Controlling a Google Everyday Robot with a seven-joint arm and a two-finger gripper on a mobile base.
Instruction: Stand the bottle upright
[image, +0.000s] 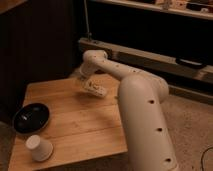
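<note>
While it lies nearly flat over the far part of the wooden table, the bottle sits right at the gripper; whether the gripper clasps it or has let go, I cannot tell; a black bowl and a white cup sit well apart, near left.

1. We see what looks like a dimly lit robotics lab or test room.
2. A white robot arm reaches over a low wooden table. Its gripper hangs over the table's far part.
3. Behind stand dark shelving and a metal rail. The floor is speckled.
</note>
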